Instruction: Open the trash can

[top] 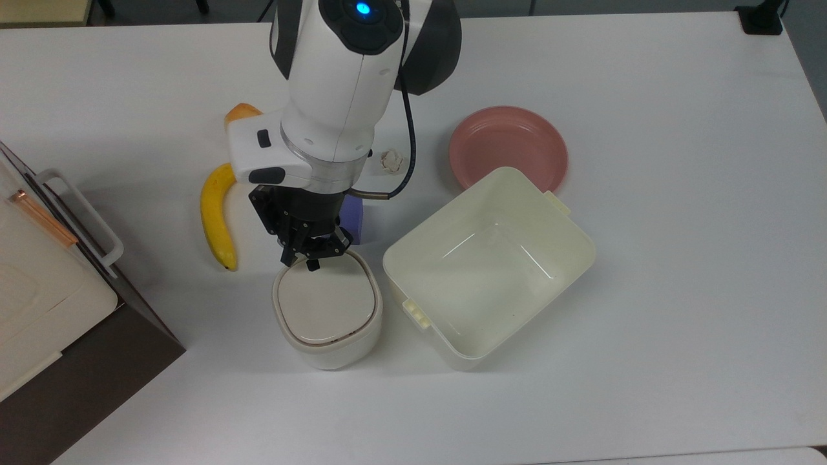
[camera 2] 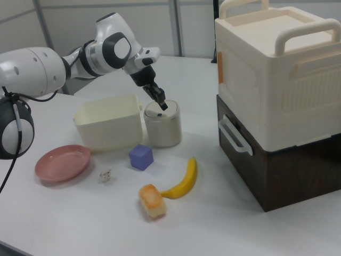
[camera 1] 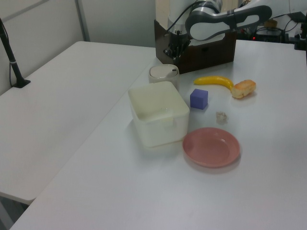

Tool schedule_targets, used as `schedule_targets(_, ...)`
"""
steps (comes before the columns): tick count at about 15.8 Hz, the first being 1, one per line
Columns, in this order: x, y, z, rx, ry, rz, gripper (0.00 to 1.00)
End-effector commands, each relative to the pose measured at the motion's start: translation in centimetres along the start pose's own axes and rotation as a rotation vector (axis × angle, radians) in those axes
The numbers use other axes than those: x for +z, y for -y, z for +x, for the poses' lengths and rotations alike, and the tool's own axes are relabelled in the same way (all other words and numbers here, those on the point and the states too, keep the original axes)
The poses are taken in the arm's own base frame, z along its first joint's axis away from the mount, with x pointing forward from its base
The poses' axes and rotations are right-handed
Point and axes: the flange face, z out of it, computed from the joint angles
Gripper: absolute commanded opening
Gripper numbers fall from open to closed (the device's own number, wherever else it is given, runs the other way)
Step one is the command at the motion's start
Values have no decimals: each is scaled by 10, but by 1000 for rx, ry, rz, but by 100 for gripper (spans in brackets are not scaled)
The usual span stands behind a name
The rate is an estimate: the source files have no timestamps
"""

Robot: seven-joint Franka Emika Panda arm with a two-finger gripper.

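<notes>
One bin (top: pixel 327 310), lid down; one gripper (top: pixel 310 253) above its button (camera 2: pixel 159 114), fingers nearly together, holding nothing. One tub (top: pixel 489 267), one plate (top: pixel 508 146), one banana (top: pixel 215 217), one cube (camera 2: pixel 141 157).

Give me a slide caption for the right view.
Franka arm's pincer poised above the black button on the closed trash can, beside a cream tub.

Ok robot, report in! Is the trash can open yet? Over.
Pincer shut, hovering at the black button. Trash can lid down, not open. Purple block beside it, nothing blocking. Over.
</notes>
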Motion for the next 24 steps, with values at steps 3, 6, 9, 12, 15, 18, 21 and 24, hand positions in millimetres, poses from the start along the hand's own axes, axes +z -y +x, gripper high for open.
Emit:
schedule_targets(3, 1, 18, -7, -24, -29, -33, 0)
schedule_targets(6, 6, 25, -15, -50, -26, -44, 0)
schedule_targets(9, 11, 28, -20, -65, -18, -53, 0)
schedule_targets(12, 11, 32, -23, -76, -21, -55, 0)
schedule_targets(15, 17, 33, -27, -88, -16, -70, 0)
schedule_targets(18, 18, 34, -29, -94, -16, -75, 0)
schedule_targets(21, 21, 40, -35, -105, -10, -77, 0)
schedule_targets(24, 19, 38, -33, -101, -12, -74, 0)
